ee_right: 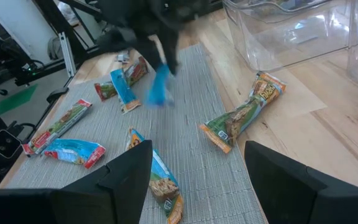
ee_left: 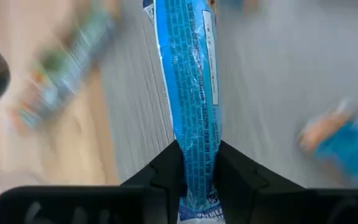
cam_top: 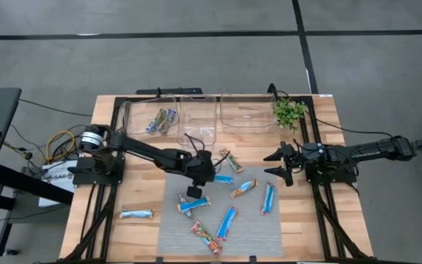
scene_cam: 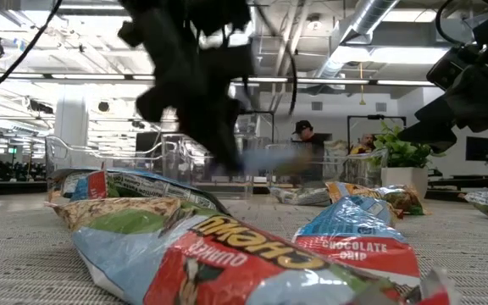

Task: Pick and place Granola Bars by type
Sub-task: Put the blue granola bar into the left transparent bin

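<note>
With its two dark fingers (ee_left: 166,174) clamped on the end of a bright blue bar (ee_left: 191,93), the left gripper (cam_top: 209,176) holds that bar off the surface, above the top left part of the grey mat (cam_top: 251,220). In the right wrist view the bar hangs below the gripper, clear of the mat.

Rest of the granola bars: several scattered on the mat, incl. a blue one (cam_top: 226,222), an orange-red one (cam_top: 206,237), another blue one (cam_top: 268,198). One green-orange bar (cam_top: 231,160) on the wood just off the mat's top edge. One silver-blue bar (cam_top: 136,213) on the wood left of the mat.

Left clear bin (cam_top: 132,117) has a few bars in it (cam_top: 161,120). Middle and right bins: can't make out any contents.

Right gripper (cam_top: 282,163) sits at the right of the mat, above the table, fingers spread, holding nothing. Small plant (cam_top: 289,111) near the back right corner.
</note>
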